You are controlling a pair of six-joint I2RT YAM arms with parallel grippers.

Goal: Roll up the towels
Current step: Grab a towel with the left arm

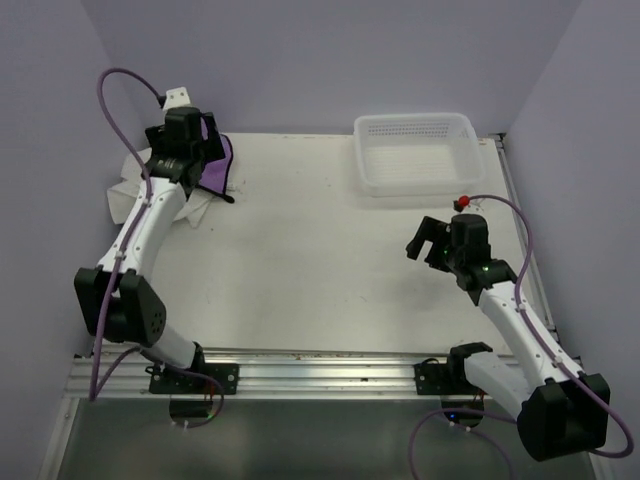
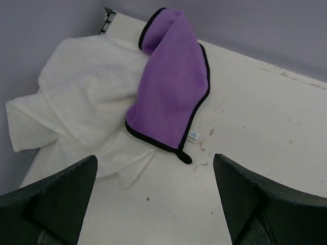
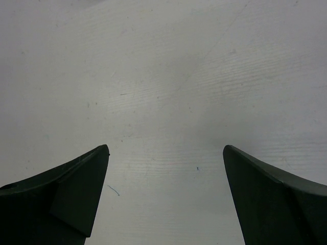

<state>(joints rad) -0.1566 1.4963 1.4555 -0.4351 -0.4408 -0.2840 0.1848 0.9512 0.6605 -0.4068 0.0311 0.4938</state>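
Lying at the frame's upper left on the scuffed white tabletop [image 1: 320,270], fleecy dark-edged purple towel [image 2: 171,87] draping over rumpled plush white towel [image 2: 82,97], left tool [image 2: 155,168] and right tool [image 3: 166,150] gaping wide, gripping nothing, amid lilac walls [image 1: 330,60].

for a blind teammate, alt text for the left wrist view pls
A purple towel with dark edging lies partly over a crumpled white towel near the table corner. The left gripper hangs open above them, holding nothing.

A purple towel [image 2: 171,87] and a white towel [image 2: 87,102], unrolled, at the table's [image 1: 300,270] far left corner.
The small purple one, dark-edged, lies crumpled partly over the larger, rumpled white one.
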